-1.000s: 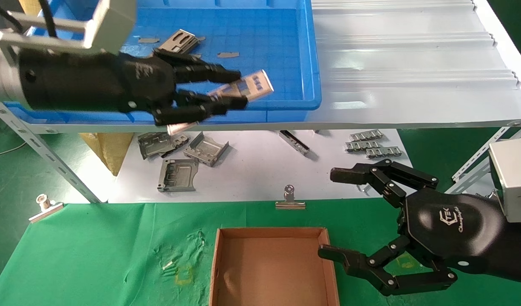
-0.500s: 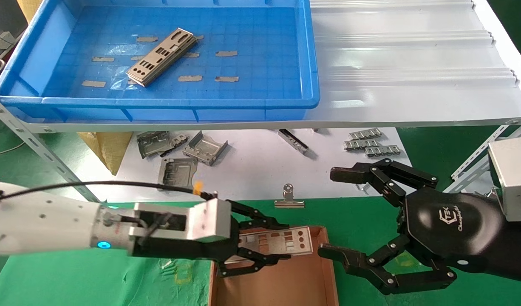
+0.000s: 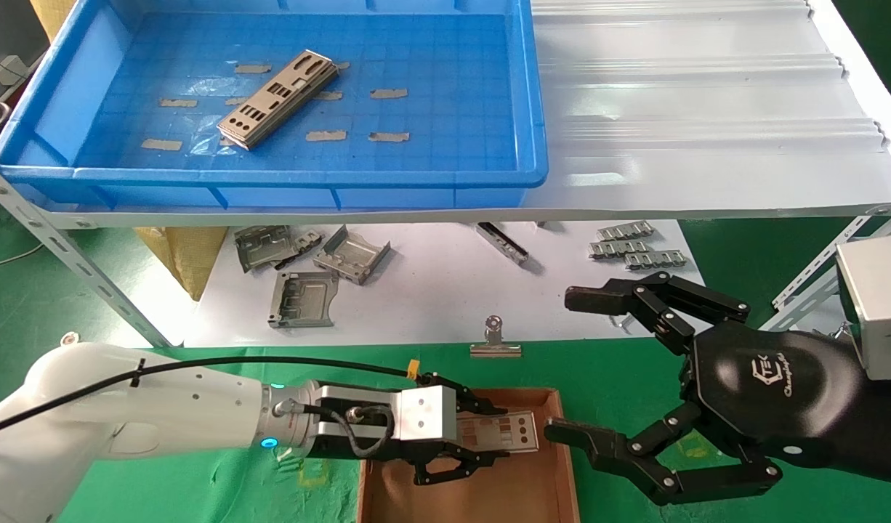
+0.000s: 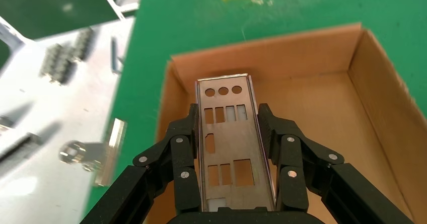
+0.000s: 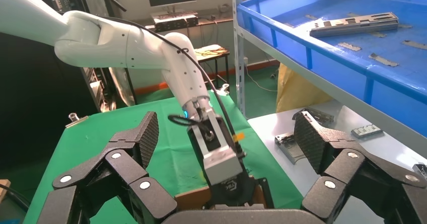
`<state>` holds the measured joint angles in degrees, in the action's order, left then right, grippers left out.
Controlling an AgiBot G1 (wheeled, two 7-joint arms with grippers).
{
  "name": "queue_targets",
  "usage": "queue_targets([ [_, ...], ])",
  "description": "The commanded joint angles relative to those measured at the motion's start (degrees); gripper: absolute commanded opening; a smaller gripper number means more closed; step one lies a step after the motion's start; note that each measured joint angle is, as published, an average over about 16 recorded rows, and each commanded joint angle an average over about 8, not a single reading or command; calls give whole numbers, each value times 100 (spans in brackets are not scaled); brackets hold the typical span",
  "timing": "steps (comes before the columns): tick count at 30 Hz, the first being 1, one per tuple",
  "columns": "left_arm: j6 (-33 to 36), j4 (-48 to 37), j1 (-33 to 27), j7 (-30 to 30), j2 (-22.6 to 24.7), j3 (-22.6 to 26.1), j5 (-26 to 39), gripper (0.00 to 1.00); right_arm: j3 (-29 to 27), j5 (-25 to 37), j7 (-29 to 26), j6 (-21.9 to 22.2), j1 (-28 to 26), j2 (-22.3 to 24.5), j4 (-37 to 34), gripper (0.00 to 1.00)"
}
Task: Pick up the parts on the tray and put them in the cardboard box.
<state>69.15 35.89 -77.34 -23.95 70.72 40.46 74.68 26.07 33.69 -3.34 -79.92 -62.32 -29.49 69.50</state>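
My left gripper (image 3: 500, 434) is shut on a silvery punched plate (image 3: 519, 430), one of the parts, gripping its long edges. It holds the plate flat just over the far half of the cardboard box (image 3: 566, 476). In the left wrist view the plate (image 4: 226, 133) sticks out past the gripper (image 4: 229, 114) above the box floor (image 4: 322, 113). More parts (image 3: 278, 98) lie stacked in the blue tray (image 3: 534, 109) on the shelf. My right gripper (image 3: 564, 363) is open and empty at the box's right edge; its lower finger hangs well above the box's right wall.
Bent grey brackets (image 3: 304, 298), linked metal strips (image 3: 634, 250) and a binder clip (image 3: 495, 341) lie on the white table under the shelf. A white corrugated sheet (image 3: 707, 109) lies to the right of the tray. A slanted shelf strut (image 3: 75, 269) stands at the left.
My left gripper carried the plate from the tray's front edge down to the cardboard box, then sank lower over it. The right arm has not moved.
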Motion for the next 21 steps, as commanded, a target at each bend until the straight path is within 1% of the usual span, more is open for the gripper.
queue_targets([
  [1, -5, -192, -48, -90, 93, 37, 55, 69, 0, 0, 0, 0, 0, 0, 0, 100],
  [2, -2, -285, -73, -142, 133, 44, 65, 82, 0, 0, 0, 0, 0, 0, 0, 100],
  [3, -2, -379, -100, -200, 174, 49, 75, 92, 0, 0, 0, 0, 0, 0, 0, 100],
  [4, -3, -470, -125, -260, 215, 52, 81, 99, 0, 0, 0, 0, 0, 0, 0, 100],
  [5, -2, -556, -147, -315, 253, 54, 84, 100, 0, 0, 0, 0, 0, 0, 0, 100],
  [15, -66, -1270, -358, -818, 552, 87, 119, 100, 0, 0, 0, 0, 0, 0, 0, 100],
  [21, 187, -1482, -465, -939, 573, 91, 5, 100, 0, 0, 0, 0, 0, 0, 0, 100],
])
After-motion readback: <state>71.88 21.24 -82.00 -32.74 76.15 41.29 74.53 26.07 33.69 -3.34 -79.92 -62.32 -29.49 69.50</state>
